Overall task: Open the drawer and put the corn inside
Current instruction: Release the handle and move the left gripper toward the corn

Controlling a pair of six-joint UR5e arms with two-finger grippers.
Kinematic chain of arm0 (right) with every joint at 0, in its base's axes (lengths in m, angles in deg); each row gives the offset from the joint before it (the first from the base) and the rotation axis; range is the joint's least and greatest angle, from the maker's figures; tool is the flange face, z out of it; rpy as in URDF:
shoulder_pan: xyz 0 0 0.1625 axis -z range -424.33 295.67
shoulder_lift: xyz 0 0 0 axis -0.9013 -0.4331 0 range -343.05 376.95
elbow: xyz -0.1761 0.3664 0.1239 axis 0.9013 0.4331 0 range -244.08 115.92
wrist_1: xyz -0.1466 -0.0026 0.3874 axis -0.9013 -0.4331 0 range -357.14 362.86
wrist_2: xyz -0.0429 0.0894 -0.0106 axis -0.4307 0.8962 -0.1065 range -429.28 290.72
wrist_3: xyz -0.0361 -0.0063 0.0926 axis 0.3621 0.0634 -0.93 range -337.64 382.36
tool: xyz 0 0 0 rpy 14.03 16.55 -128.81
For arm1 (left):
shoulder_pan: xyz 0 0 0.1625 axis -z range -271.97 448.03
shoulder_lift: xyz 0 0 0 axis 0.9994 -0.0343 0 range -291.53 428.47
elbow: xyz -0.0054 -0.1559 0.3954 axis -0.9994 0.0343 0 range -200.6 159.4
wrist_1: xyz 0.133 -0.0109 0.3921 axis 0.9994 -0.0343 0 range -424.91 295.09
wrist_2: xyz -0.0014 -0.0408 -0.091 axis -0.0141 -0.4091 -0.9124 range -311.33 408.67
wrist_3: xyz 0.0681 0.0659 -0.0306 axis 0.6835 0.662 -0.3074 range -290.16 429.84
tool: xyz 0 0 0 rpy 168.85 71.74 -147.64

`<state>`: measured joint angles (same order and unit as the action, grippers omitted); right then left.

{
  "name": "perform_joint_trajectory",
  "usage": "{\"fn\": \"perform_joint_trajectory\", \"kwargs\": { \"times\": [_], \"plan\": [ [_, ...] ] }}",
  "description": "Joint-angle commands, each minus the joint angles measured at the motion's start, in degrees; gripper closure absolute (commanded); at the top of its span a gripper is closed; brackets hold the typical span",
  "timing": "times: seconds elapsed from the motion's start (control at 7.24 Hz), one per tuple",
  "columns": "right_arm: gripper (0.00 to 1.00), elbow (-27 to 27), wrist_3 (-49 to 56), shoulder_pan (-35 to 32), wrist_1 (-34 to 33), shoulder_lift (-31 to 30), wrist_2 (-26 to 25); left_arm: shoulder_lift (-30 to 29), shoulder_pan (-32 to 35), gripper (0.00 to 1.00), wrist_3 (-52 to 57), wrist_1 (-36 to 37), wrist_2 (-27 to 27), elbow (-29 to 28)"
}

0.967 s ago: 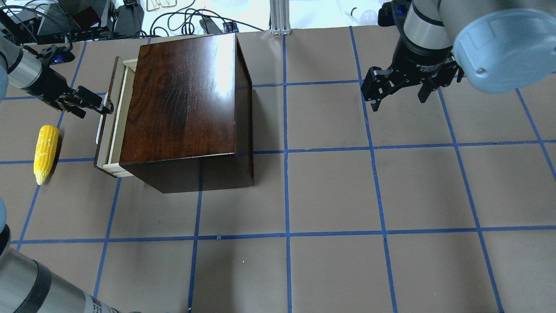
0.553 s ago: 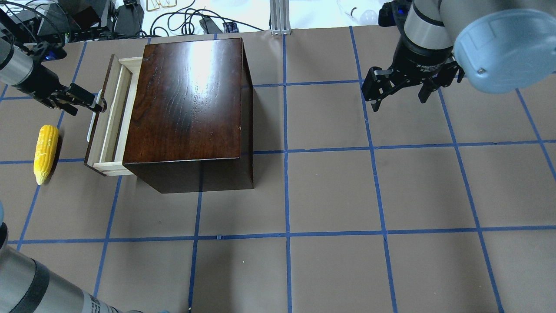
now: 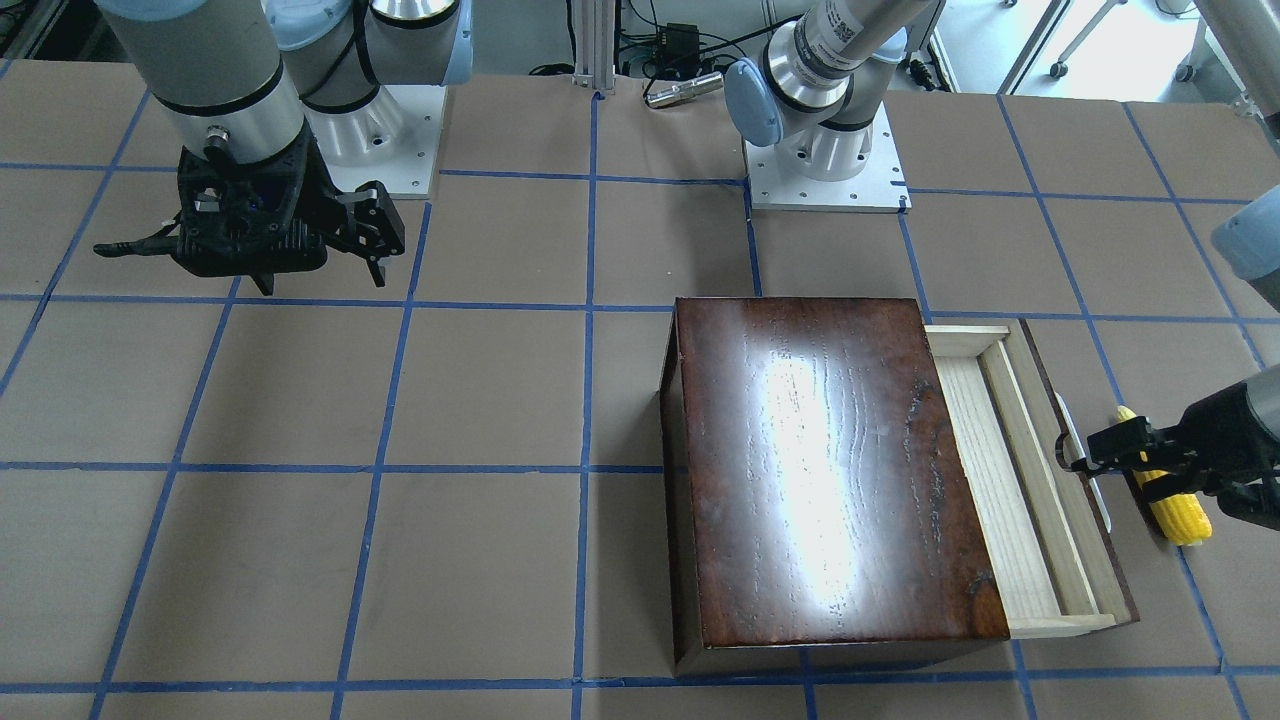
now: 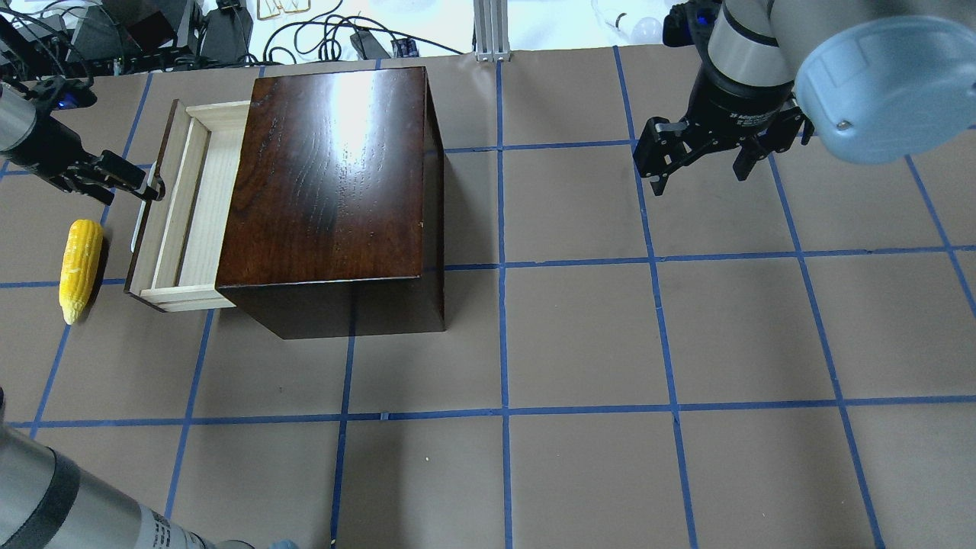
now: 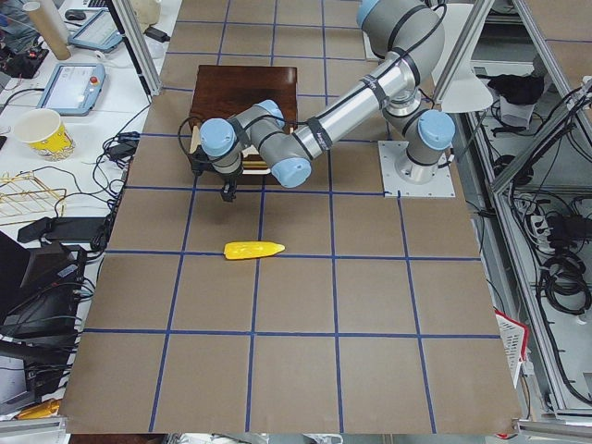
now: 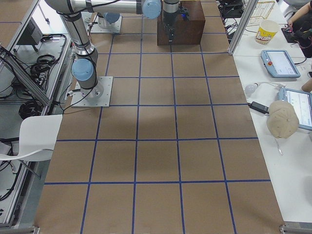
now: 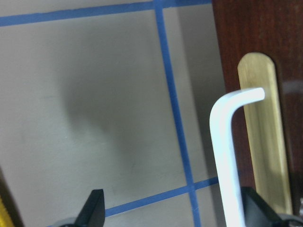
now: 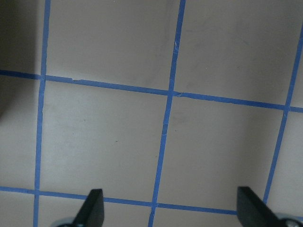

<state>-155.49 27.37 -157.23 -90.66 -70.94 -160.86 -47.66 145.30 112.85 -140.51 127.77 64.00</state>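
The dark reddish-brown box [image 4: 328,175] stands at the table's left. Its pale wood drawer [image 4: 194,206] is pulled partly out to the left and is empty; it also shows in the front-facing view [image 3: 1000,480]. My left gripper [image 4: 149,187] is at the white curved handle [image 4: 139,225]. In the left wrist view the handle [image 7: 227,156] stands between widely spread fingers [image 7: 94,208], close to the right one. The yellow corn [image 4: 80,268] lies on the table just left of the drawer front, near this gripper. My right gripper [image 4: 698,179] hovers open and empty far to the right.
Brown table paper with a blue tape grid [image 4: 503,412] covers the table. Cables and equipment [image 4: 152,30] lie beyond the far edge. The arm bases [image 3: 825,170] stand on the robot's side. The corn [image 5: 252,250] lies close to the drawer's front.
The drawer has slid further out to the left, and my left gripper has moved left with the handle. The box turned slightly square to the grid. The right arm and the corn have not moved.
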Motion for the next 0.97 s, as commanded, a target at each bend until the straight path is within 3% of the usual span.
{"fn": "perform_joint_trajectory", "kwargs": {
  "times": [0.0, 0.69, 0.83],
  "plan": [
    [0.0, 0.0, 0.0, -0.01, 0.0, 0.0, 0.0, -0.23, -0.22, 0.0, 0.59, 0.02, 0.44, -0.66],
    [0.0, 0.0, 0.0, 0.0, 0.0, 0.0, 0.0, 2.4, -2.15, 0.0, 0.24, -1.91, 1.49, -1.97],
    [0.0, 0.0, 0.0, -0.01, 0.0, 0.0, 0.0, 2.32, -3.46, 0.0, 0.33, -1.92, 4.63, -3.28]
  ]
}}
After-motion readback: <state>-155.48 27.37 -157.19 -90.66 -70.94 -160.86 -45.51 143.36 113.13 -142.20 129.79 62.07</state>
